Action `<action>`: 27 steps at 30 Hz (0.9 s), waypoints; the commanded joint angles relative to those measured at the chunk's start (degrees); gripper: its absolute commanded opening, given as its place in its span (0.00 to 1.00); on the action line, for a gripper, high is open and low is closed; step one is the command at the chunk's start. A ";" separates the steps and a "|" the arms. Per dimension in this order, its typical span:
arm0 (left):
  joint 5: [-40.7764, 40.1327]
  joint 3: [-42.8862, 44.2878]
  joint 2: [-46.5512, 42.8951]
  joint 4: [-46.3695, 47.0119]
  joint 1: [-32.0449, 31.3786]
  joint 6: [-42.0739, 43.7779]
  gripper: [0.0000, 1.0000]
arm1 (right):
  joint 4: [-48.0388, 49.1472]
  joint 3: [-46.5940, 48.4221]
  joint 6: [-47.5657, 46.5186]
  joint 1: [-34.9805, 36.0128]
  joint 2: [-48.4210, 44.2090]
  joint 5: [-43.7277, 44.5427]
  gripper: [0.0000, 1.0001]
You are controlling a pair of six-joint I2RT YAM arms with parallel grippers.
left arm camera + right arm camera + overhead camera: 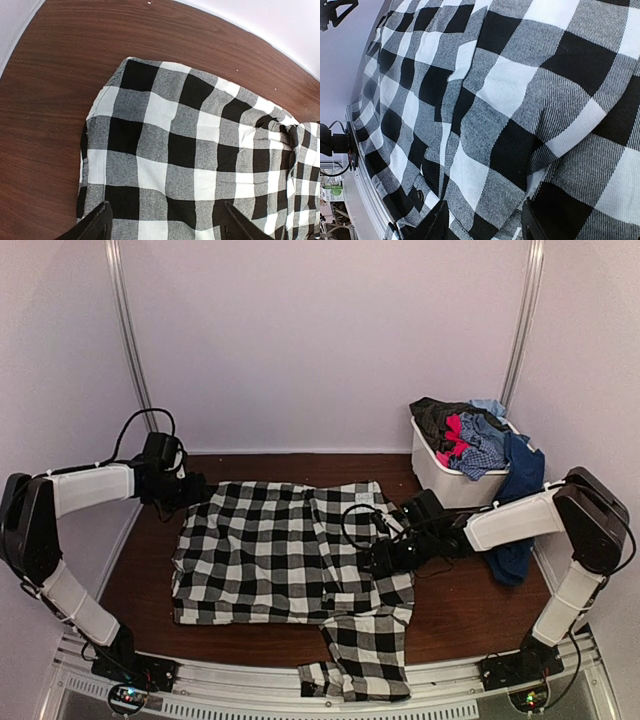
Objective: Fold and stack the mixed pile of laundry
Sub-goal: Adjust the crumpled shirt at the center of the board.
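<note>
A black-and-white checked shirt (280,550) lies spread flat in the middle of the brown table. One sleeve (365,650) trails over the near edge. My left gripper (185,490) hovers at the shirt's far left corner; in the left wrist view it (167,229) is wide open above the checked cloth (190,140), with nothing between the fingers. My right gripper (385,555) is low over the shirt's right side. In the right wrist view its fingers (437,225) stand apart with rumpled shirt cloth (495,100) between them. The rest of the mixed laundry pile (475,435) fills a bin.
The white plastic bin (440,478) stands at the back right, holding red, light blue plaid and dark grey pieces. A long navy blue piece (520,510) hangs over its right side onto the table. Pale walls close in the back and both sides.
</note>
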 commanded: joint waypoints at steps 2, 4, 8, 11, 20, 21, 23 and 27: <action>-0.39 -2.13 -1.44 -0.76 -0.45 1.09 0.75 | 2.46 1.31 0.17 0.73 3.06 2.16 0.49; -0.38 -2.39 -1.47 -0.75 -0.47 0.81 0.75 | 1.38 3.25 -0.60 0.65 5.00 2.85 0.49; 0.58 -2.62 -1.89 -0.32 -0.49 0.53 0.75 | 0.09 6.35 -1.02 0.64 7.09 3.08 0.38; 0.46 -2.70 -2.19 -0.29 -0.58 0.59 0.75 | -0.21 7.50 -1.02 0.64 5.82 3.15 0.21; 1.55 -4.73 -1.58 1.66 -0.58 0.54 0.75 | -3.82 21.58 -7.40 -5.06 4.52 5.11 0.00; 1.75 -4.95 -1.46 1.95 -0.59 0.57 0.75 | -4.39 26.32 -8.44 -6.51 5.61 5.04 0.00; 2.08 -5.23 -1.14 2.63 -0.58 0.54 0.76 | -5.74 35.11 -10.29 -9.57 8.84 4.32 0.00; 2.93 -5.64 -0.78 4.15 -0.58 0.69 0.77 | -8.10 57.90 -12.49 -14.12 21.26 2.68 0.00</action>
